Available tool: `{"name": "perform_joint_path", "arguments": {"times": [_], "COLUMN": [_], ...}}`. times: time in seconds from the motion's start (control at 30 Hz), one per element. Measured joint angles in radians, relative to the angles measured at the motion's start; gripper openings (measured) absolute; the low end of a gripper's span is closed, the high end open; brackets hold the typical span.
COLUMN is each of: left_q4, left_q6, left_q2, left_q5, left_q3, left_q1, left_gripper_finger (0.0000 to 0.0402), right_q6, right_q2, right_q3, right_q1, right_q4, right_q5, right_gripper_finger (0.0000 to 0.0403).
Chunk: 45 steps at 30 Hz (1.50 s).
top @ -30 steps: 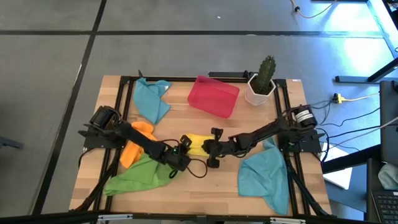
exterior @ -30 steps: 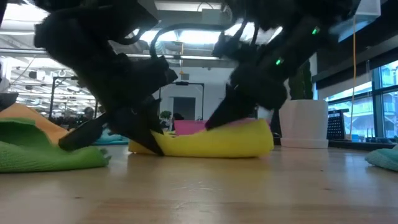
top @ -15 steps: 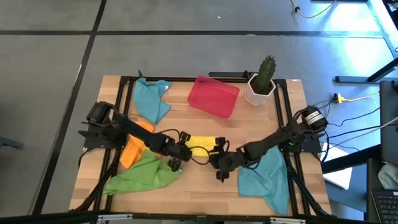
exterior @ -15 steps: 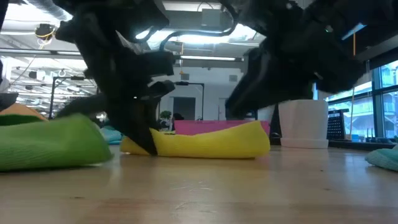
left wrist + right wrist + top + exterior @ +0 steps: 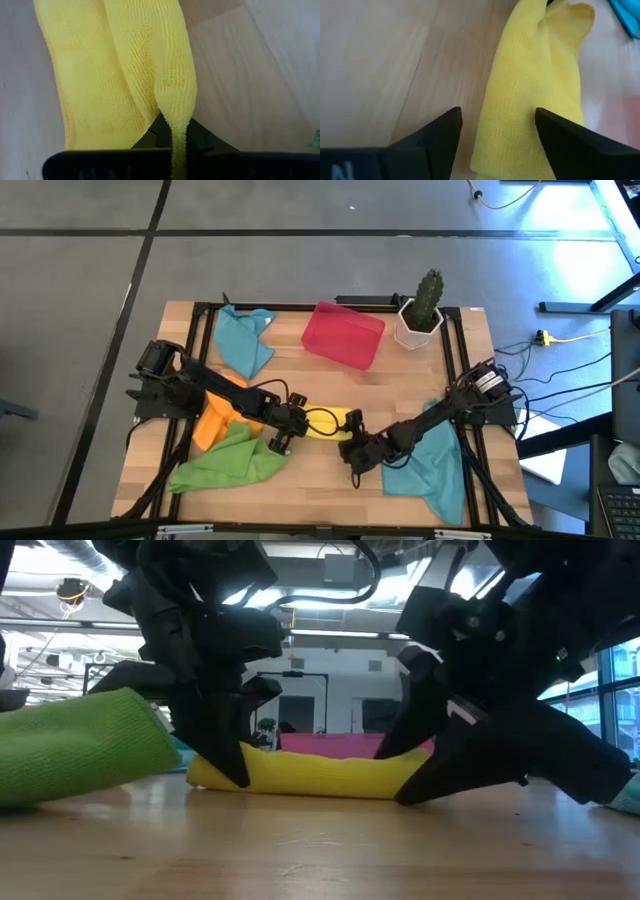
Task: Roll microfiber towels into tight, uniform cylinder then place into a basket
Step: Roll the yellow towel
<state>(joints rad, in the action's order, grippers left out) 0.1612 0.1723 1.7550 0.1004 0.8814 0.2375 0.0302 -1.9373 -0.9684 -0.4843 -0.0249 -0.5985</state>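
Mid-table, yellow towel (image 5: 325,422): it lay rolled on the wood between your two grippers, below the basket (image 5: 343,334), not yet in it.
Long axis: it ran side to side across the table; in the low view the roll (image 5: 320,772) lay flat and level, one end toward each arm.
Left gripper (image 5: 288,423): you had it pinched shut on a thin fold of the yellow towel at the roll's left end; the left wrist view showed that fold (image 5: 176,127) running down between the closed fingers.
Right gripper (image 5: 357,452): you had it spread wide at the roll's right end, holding nothing; in the right wrist view the towel (image 5: 532,105) lay ahead between the two fingers (image 5: 432,134).
Other towels: green (image 5: 232,462) and orange (image 5: 214,420) lay under your left arm, one teal (image 5: 243,340) at the rear left, another teal (image 5: 425,465) under your right arm.
Hidden: from above, both grippers covered the roll's ends, so you could not judge how even they were.
Cut off: in the low view the right gripper blocked a small part of the basket (image 5: 330,743) behind the roll.
Hard to tell: whether the right fingers touched the towel.
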Motion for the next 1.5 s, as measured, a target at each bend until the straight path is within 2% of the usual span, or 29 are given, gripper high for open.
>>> {"name": "perform_joint_path", "arguments": {"times": [0.13,0.27,0.43,0.6,0.77,0.93,1.17,1.33,1.5], "left_q4": [0.000,-0.003,-0.006,-0.008,-0.007,0.022,0.020,-0.010,-0.011], "left_q6": [-0.002,-0.002,0.001,0.002,0.001,-0.010,0.051,0.073,0.059], "left_q2": [0.000,0.000,0.000,0.000,0.000,-0.002,-0.002,-0.001,-0.001], "left_q5": [-0.008,-0.027,-0.047,-0.068,-0.079,-0.173,-0.178,-0.171,-0.167], "left_q3": [0.000,0.000,0.000,0.000,0.000,0.002,0.001,0.010,0.029], "left_q1": [0.000,-0.001,-0.011,-0.019,-0.023,-0.063,-0.114,-0.128,-0.145], "left_gripper_finger": [0.0000,0.0000,0.0000,0.0000,0.0000,0.0000,0.0000,0.0005,0.0020], "right_q6": [-0.003,-0.002,-0.005,-0.068,-0.192,-0.298,-0.384,-0.455,-0.509], "right_q2": [-0.003,-0.004,-0.006,-0.006,0.002,0.039,0.130,0.137,0.139], "right_q3": [0.000,0.000,0.003,0.003,0.002,0.000,0.003,0.005,0.034], "right_q1": [-0.001,0.000,-0.001,-0.004,0.013,0.046,0.100,0.142,0.164], "right_q4": [-0.006,-0.034,-0.076,-0.087,-0.090,-0.114,-0.140,-0.153,-0.151], "right_q5": [-0.030,-0.043,-0.094,-0.080,0.008,0.152,0.320,0.446,0.473], "right_gripper_finger": [0.0237,0.0191,0.0112,0.0020,0.0017,0.0012,0.0012,0.0012,0.0012]}}
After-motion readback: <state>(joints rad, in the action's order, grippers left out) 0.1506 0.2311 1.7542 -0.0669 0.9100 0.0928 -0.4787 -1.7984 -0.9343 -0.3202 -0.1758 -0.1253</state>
